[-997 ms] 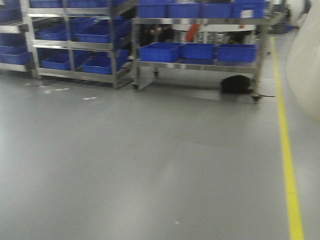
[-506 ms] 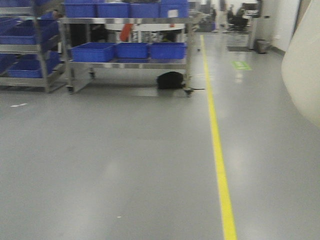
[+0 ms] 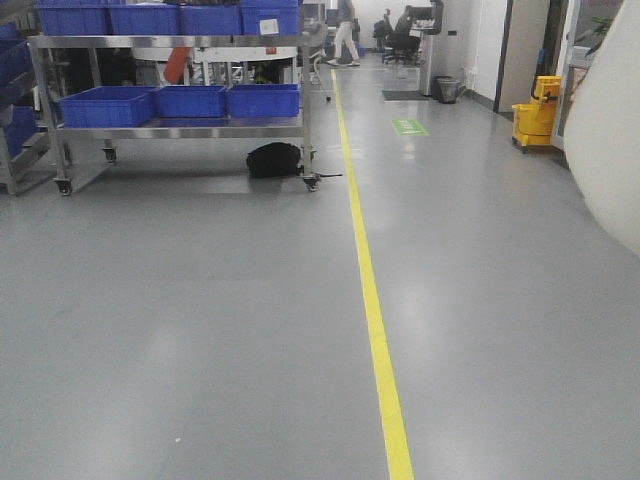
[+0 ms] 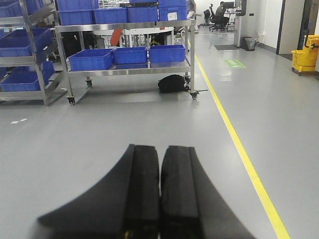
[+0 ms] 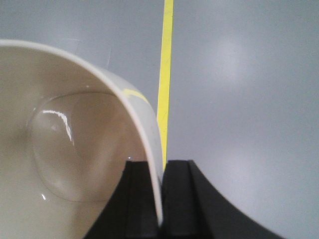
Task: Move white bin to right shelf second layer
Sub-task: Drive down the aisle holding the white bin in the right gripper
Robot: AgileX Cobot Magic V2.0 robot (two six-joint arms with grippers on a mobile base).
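The white bin (image 3: 610, 130) fills the right edge of the front view, a glossy cream tub held up off the floor. In the right wrist view its hollow inside (image 5: 65, 149) faces the camera, and my right gripper (image 5: 160, 162) is shut on its rim, one finger inside the wall and one outside. My left gripper (image 4: 160, 147) is shut with nothing between its black fingers, pointing out over the grey floor. The right shelf second layer is out of view.
A wheeled steel cart (image 3: 180, 130) carrying blue crates (image 3: 108, 105) stands at the back left, with a black bag (image 3: 273, 159) on the floor by it. A yellow floor line (image 3: 370, 290) runs away down the aisle. A yellow mop bucket (image 3: 533, 118) stands at the back right. A steel rack (image 4: 30, 59) with blue crates is on the left.
The front view has swung to the right: the cart and racks slid left, the yellow line moved toward the middle. The bin stays at the right edge.
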